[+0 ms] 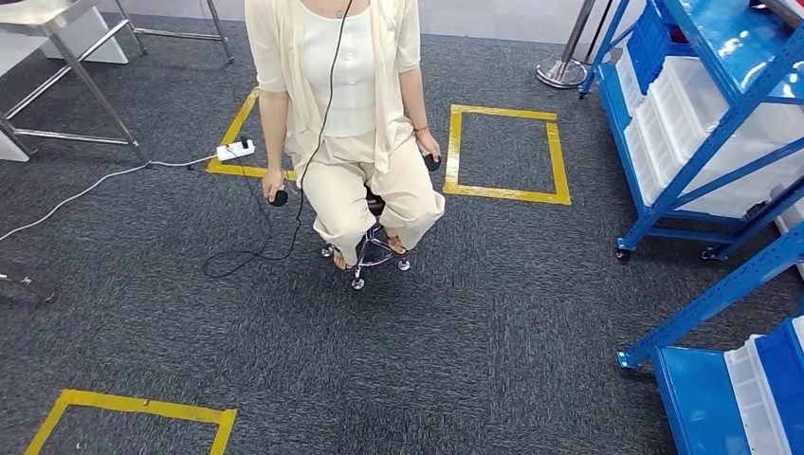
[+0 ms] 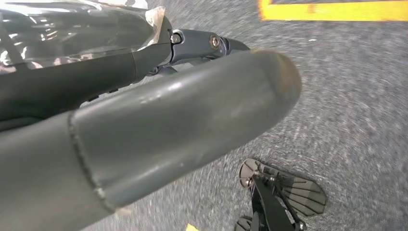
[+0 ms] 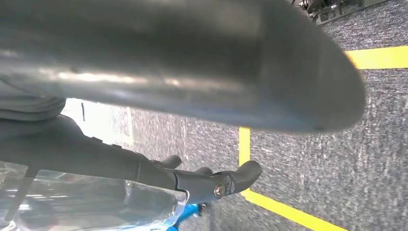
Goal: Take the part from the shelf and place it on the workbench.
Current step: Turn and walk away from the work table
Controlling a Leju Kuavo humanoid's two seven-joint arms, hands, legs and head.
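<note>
Saw grey thumb of left hand (image 2: 159,130) nearest, dark fingers stretched out, the hand itself plastic-wrapped. Found right hand (image 3: 183,62) open likewise, with nothing clamped between both. Judged slick wrap could let a part slip mid-walk; marked seated person (image 1: 346,104) and cable (image 1: 246,256) before workbench (image 1: 47,14) as hazards.

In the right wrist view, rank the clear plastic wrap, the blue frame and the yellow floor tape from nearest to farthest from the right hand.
1. clear plastic wrap, against the right hand's fingers.
2-3. blue frame and yellow floor tape, both down at the carpet beyond: too close to call.
</note>
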